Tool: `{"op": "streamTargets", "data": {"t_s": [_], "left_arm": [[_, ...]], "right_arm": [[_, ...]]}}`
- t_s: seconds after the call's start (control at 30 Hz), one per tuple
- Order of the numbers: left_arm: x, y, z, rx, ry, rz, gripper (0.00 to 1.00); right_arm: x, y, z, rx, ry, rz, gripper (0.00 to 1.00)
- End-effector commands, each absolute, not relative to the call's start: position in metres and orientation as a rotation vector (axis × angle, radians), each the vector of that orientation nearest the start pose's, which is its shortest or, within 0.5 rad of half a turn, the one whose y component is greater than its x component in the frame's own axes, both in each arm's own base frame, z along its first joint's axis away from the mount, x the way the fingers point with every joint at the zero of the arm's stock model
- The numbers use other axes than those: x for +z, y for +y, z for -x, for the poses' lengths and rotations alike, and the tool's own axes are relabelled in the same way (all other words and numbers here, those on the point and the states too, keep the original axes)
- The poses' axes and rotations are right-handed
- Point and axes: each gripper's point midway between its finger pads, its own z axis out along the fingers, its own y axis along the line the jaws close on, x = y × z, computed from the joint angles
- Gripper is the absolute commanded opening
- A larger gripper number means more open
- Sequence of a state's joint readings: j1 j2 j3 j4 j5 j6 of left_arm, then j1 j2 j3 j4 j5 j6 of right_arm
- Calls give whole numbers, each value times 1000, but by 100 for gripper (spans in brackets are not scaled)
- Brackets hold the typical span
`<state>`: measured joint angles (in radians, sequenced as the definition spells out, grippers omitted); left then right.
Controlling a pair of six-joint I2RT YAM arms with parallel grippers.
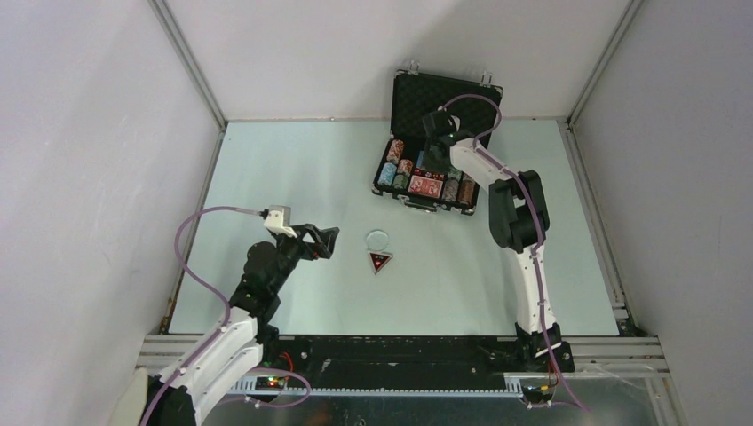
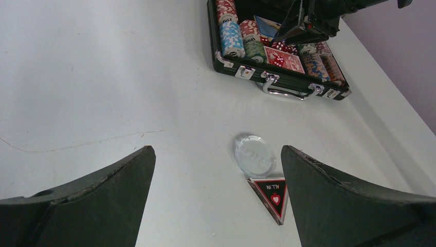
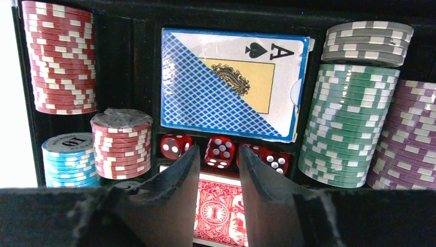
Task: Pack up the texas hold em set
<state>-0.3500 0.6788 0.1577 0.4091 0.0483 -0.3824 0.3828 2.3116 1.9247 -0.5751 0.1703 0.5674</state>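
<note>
Robot lab test cell, plain white wall panels (image 1: 80,160), aluminium frame rails (image 1: 193,67), pale tabletop (image 1: 293,177)

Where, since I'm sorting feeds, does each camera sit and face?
Top external: above, behind the bases, looking down at the table; left arm and right arm show, the right over the open briefcase.
Left wrist: on the left arm, facing forward across the round token and triangular token toward the briefcase; its spread fingers below.
Right wrist: straight down into the briefcase at the blue deck and red dice; its fingers nearly together.
Shared: top and left wrist both show tokens and briefcase.
</note>
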Motion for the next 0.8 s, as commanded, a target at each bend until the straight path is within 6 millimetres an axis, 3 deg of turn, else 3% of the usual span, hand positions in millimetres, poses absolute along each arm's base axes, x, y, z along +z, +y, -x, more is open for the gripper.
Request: {"op": "streamTargets", "data": {"t_s": [0.0, 0.2, 0.4, 0.47, 0.6, 0.77], "left_arm": [[161, -123, -278, -563, 1664, -27, 100], [161, -123, -279, -560, 1666, -25, 100], [161, -123, -279, -557, 1666, -28, 100], [163, -123, -279, -558, 1662, -29, 100], [164, -123, -278, -560, 1658, -30, 100], [166, -123, -277, -563, 1652, -33, 100]], "right_arm": [[47, 195, -523, 90, 2511, -303, 39], [55, 197, -524, 112, 2500, -289, 43], [84, 201, -523, 88, 2446, -236, 43], [102, 206, -519, 99, 2421, -203, 43], [117, 225, -499, 191, 2422, -117, 52], [129, 248, -474, 326, 2377, -66, 55]]}}
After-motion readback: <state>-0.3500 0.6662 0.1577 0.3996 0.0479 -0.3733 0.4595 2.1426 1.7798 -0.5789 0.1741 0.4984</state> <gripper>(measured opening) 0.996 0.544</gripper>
